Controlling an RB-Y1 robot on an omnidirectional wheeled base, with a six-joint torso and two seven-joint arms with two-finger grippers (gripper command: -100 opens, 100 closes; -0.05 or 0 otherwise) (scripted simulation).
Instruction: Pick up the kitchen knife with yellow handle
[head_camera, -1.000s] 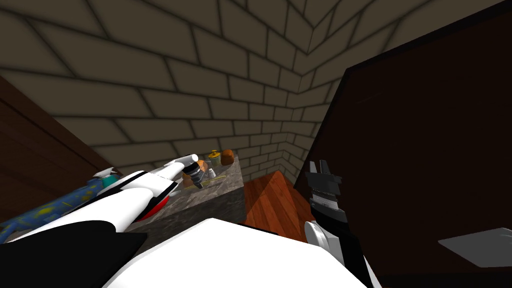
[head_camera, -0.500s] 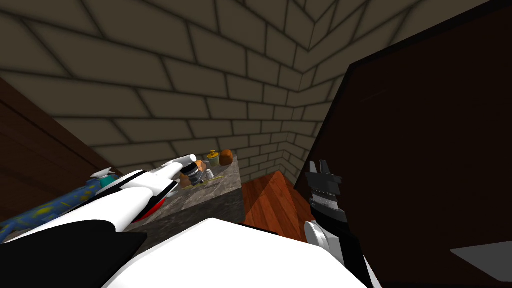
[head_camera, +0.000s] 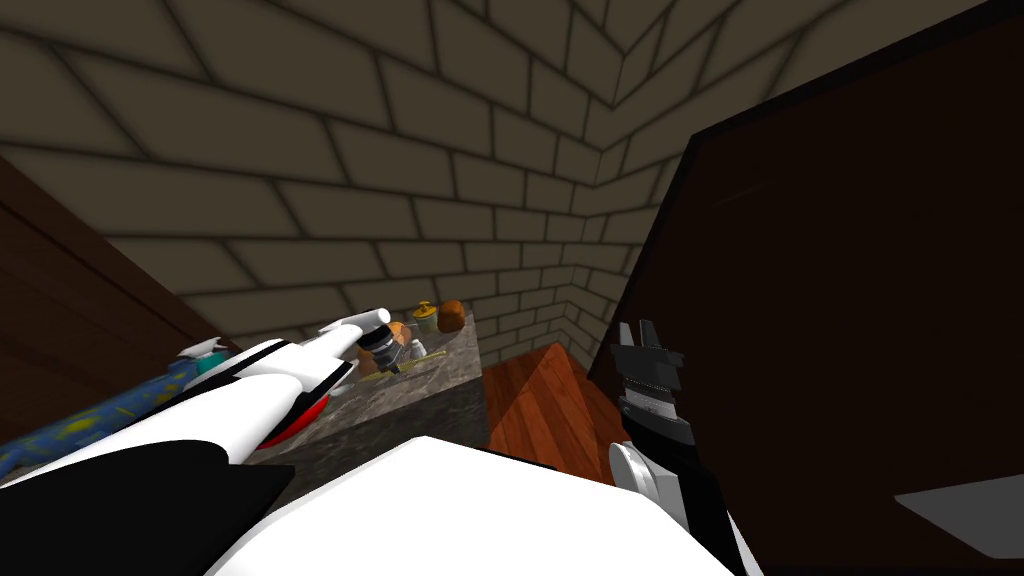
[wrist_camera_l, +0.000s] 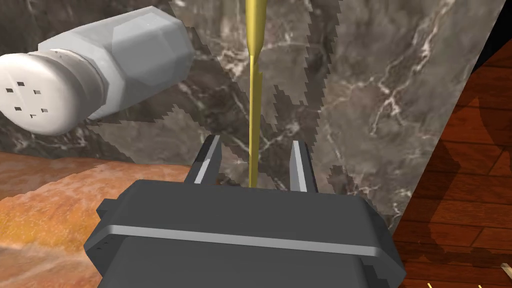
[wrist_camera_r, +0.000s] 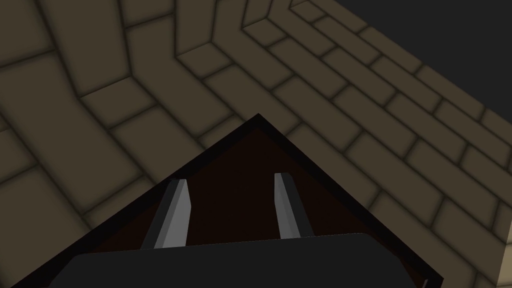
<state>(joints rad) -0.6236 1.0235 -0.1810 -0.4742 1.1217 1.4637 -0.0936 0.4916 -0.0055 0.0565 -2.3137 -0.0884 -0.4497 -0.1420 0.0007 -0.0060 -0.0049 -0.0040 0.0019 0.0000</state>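
Left hand (wrist_camera_l: 255, 147) extended forward, parted; right hand (wrist_camera_r: 231, 180) raised, likewise parted.

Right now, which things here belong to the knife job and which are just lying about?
Job: thin yellow knife; left gripper, open fingers either side of it.
Lying about: white faceted shaker; small yellow jar; round brown lump.

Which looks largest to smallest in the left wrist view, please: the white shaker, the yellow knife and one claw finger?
White shaker
Yellow knife, thin but long
Claw finger
Nearness may mislead.
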